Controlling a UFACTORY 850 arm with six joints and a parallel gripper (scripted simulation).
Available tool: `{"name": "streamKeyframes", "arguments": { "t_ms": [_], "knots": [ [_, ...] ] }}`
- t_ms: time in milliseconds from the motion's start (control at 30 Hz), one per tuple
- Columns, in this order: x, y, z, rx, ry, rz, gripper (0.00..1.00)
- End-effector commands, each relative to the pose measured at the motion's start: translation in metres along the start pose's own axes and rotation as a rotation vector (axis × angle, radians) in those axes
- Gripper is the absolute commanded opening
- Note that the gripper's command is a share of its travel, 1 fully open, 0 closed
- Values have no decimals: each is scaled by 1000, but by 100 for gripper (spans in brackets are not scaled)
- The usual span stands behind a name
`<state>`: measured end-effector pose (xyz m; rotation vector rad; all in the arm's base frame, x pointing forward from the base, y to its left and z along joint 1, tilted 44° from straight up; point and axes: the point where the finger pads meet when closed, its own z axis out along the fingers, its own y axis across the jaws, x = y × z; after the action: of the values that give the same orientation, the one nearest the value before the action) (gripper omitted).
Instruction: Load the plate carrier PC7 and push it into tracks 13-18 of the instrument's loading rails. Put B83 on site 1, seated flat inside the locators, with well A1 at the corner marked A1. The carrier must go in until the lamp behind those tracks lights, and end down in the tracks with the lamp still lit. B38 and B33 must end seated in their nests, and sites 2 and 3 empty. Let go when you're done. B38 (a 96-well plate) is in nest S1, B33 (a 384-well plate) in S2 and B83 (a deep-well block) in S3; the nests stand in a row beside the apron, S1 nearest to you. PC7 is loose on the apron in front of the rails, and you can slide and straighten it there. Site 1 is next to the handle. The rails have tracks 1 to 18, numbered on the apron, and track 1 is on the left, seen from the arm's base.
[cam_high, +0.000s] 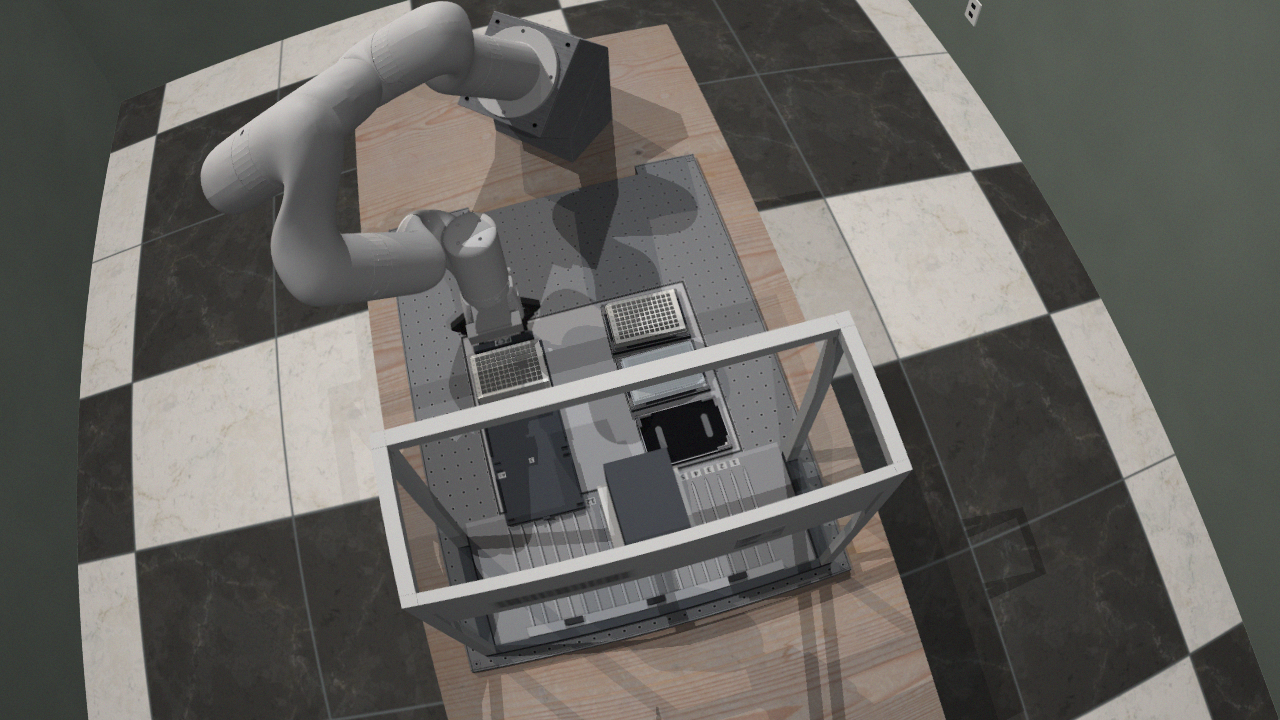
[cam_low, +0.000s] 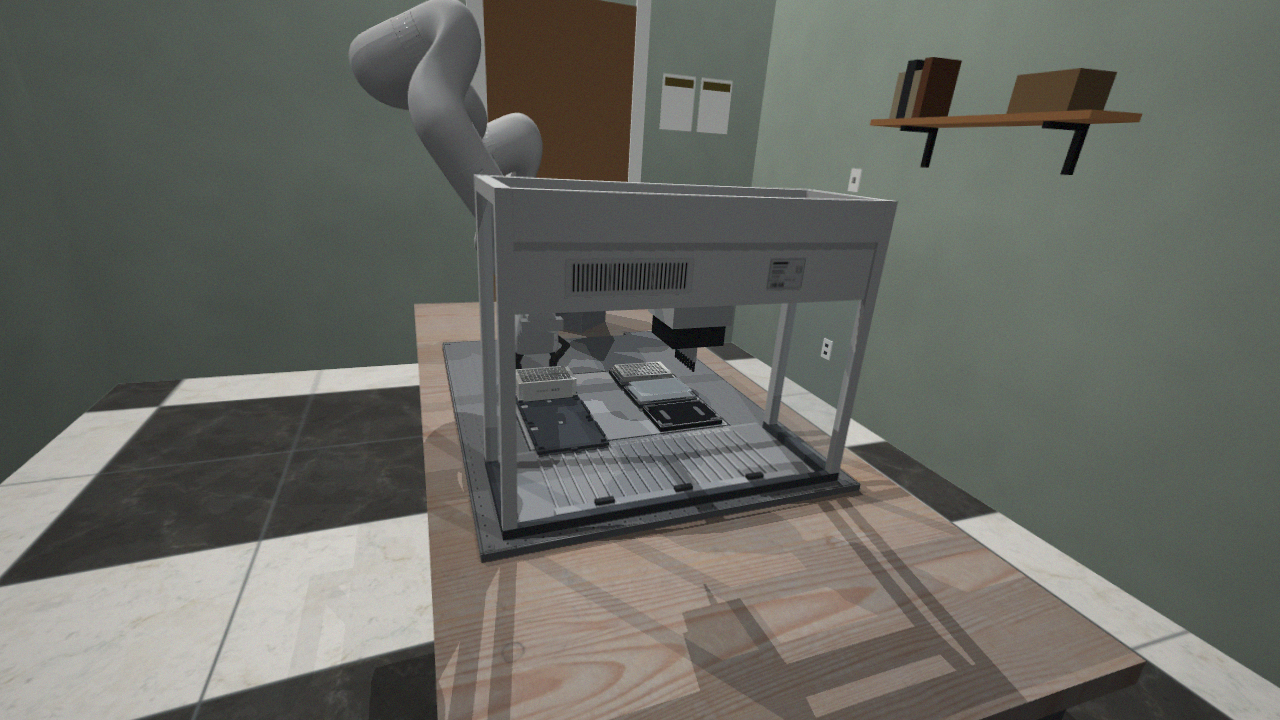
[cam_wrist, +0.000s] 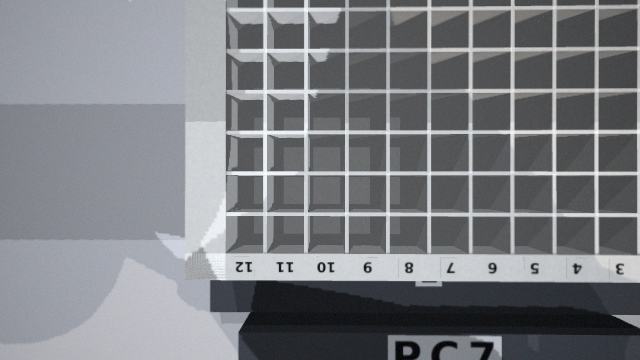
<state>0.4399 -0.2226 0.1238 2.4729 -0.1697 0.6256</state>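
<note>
The deep-well block B83 (cam_high: 508, 368) sits on site 1 of the dark carrier PC7 (cam_high: 535, 470), at the handle end. The carrier lies lengthwise on the apron with its far end at the rails. B83 (cam_low: 544, 382) and the carrier (cam_low: 562, 422) also show under the instrument frame. In the wrist view, B83's wells (cam_wrist: 425, 130) fill the frame above the PC7 label (cam_wrist: 445, 348). My gripper (cam_high: 497, 333) stands open right behind the carrier's handle; its fingertips are hidden. B38 (cam_high: 644, 315) sits in nest S1 and B33 (cam_high: 664, 377) in S2. Nest S3 (cam_high: 684, 428) is empty.
The white instrument frame (cam_high: 644, 447) spans the rails and the carrier's far part. A dark grey head (cam_high: 644, 494) hangs over the middle tracks. Three small lamps (cam_low: 682, 487) behind the rails look dark.
</note>
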Motion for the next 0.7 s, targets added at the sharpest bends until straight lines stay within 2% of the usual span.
{"name": "streamKeyframes", "arguments": {
  "t_ms": [0, 667],
  "knots": [
    [4, 0, 0, 0, 1, 0, 82],
    [22, 0, 0, 0, 1, 0, 82]
  ]
}}
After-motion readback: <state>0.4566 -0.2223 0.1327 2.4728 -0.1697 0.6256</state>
